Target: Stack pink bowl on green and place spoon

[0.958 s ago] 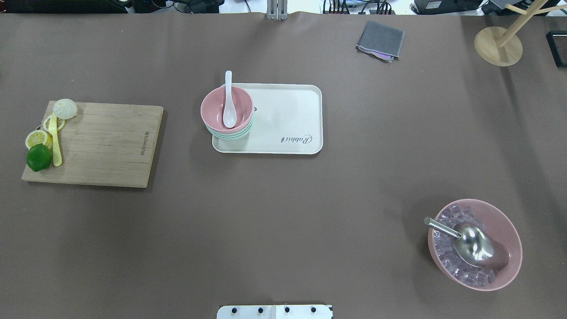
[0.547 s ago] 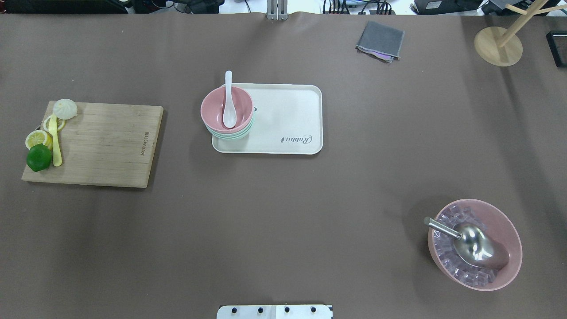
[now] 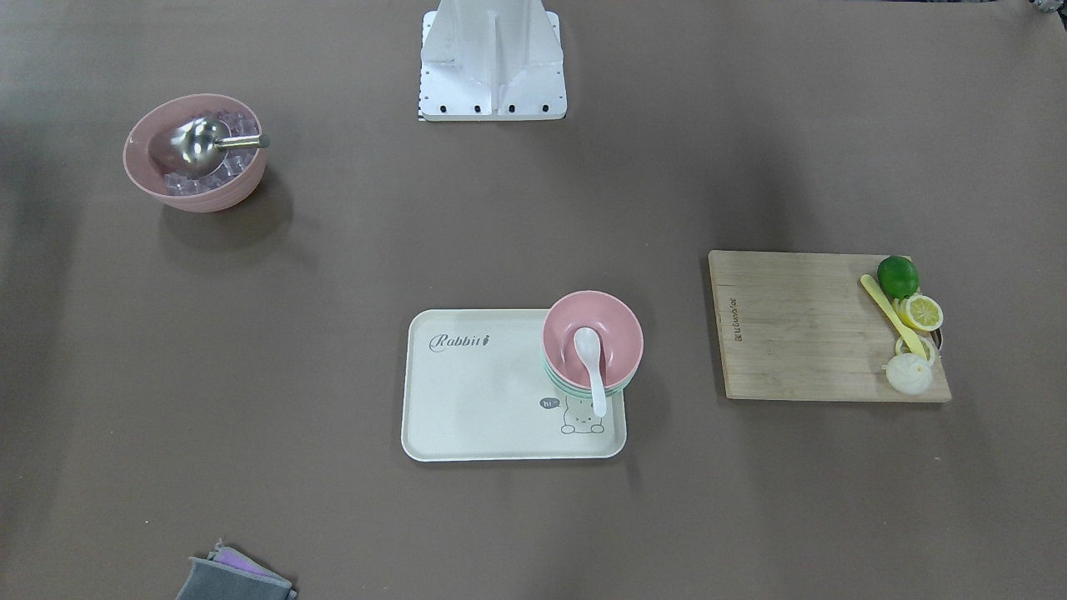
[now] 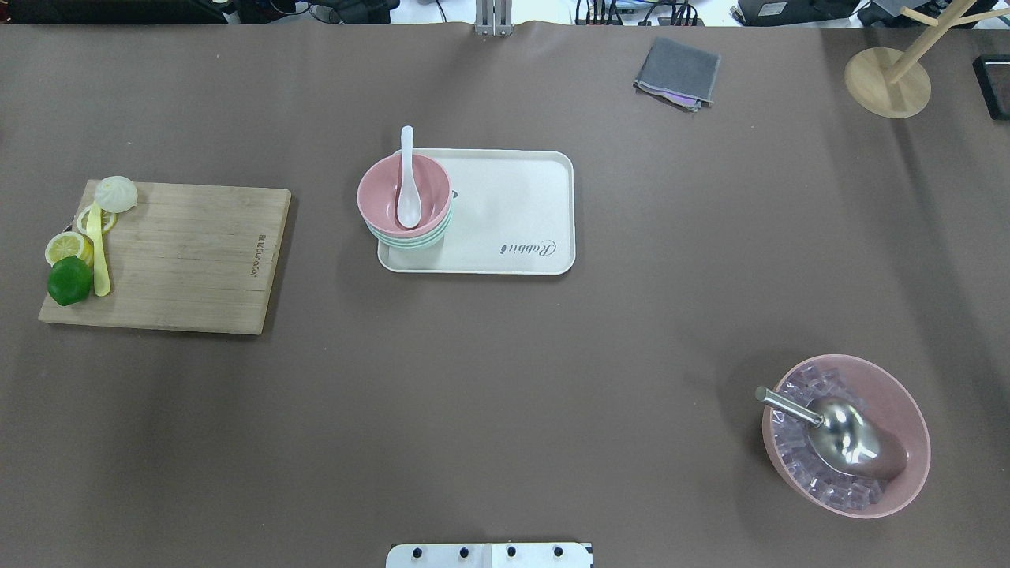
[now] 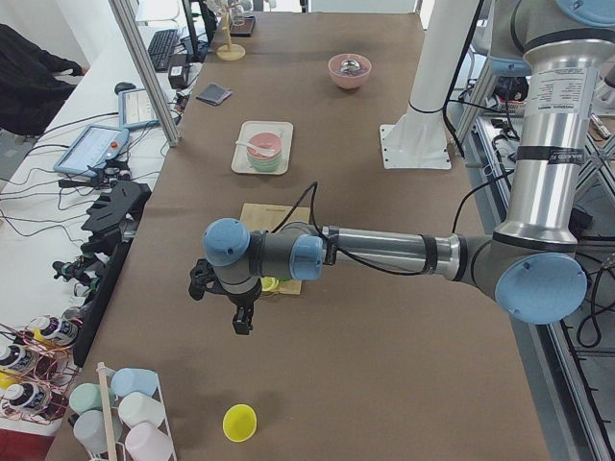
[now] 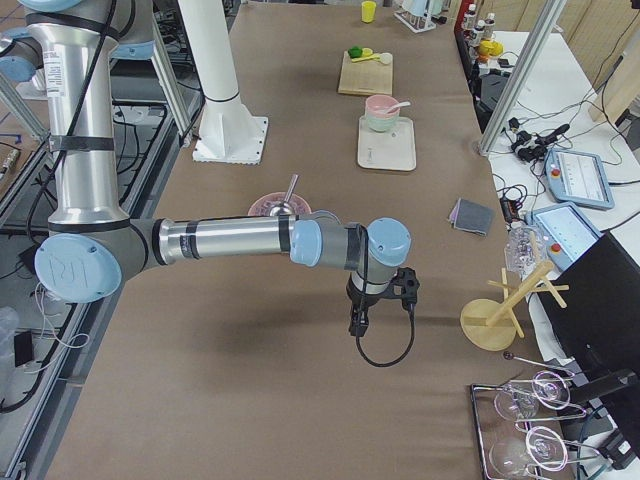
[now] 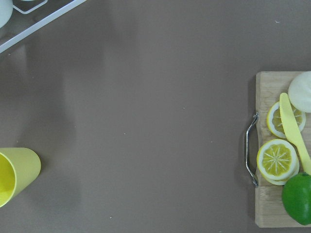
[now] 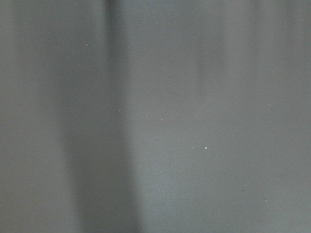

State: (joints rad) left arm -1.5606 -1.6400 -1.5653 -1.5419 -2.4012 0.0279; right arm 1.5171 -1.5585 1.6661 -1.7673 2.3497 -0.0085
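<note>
A pink bowl (image 4: 387,193) sits nested on top of a green bowl (image 4: 414,241) at the left end of a cream tray (image 4: 513,213). A white spoon (image 4: 407,177) lies in the pink bowl, its handle over the far rim. The stack also shows in the front-facing view (image 3: 617,329). Both arms are off to the table's ends. My left gripper (image 5: 237,322) hangs over bare table near a yellow cup; my right gripper (image 6: 358,325) hangs over bare table. I cannot tell whether either is open or shut.
A wooden cutting board (image 4: 189,256) with a lime (image 4: 69,280), lemon slices and a yellow knife lies left. A large pink bowl (image 4: 907,426) of ice with a metal scoop stands front right. A grey cloth (image 4: 677,72) and a wooden stand (image 4: 884,79) are at the back.
</note>
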